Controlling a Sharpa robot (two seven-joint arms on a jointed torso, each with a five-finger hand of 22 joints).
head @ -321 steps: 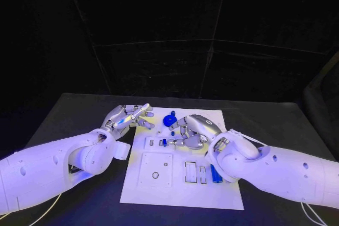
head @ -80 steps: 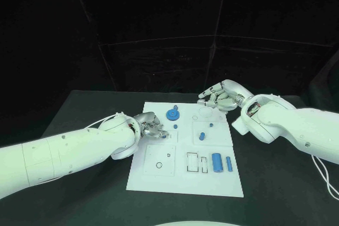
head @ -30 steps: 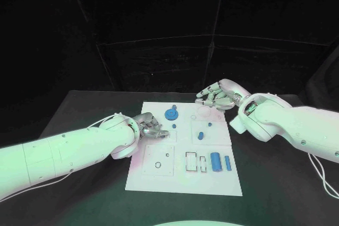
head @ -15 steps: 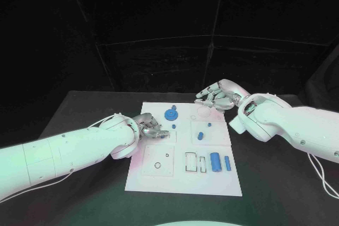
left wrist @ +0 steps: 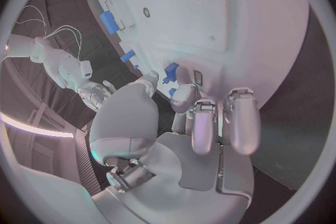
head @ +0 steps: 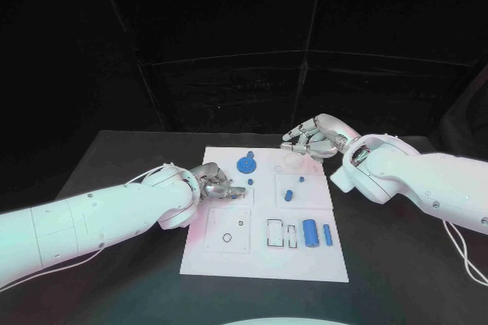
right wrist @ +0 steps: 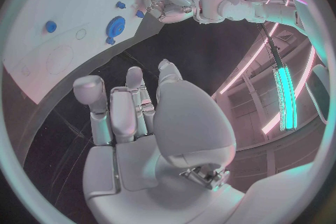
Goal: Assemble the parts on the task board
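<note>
Lying on the task board point(head: 305, 265), two blue cylinders point(head: 317, 233) are seen near its right edge, long axes toward the far edge. The left hand point(head: 216, 185) is curled at the left edge; whether a part is pinched cannot be told. The right hand point(head: 313, 139), fingers apart, is held over the far right corner.

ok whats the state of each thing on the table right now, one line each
task board: flat on the table
left hand: fingers curled, held over the board's left edge; whether it holds a part is unclear
right hand: fingers curled, over the board's far right corner, nothing seen in it
blue gear: flat on the board's far side
blue cylinders: two, lying side by side near the right edge
</note>
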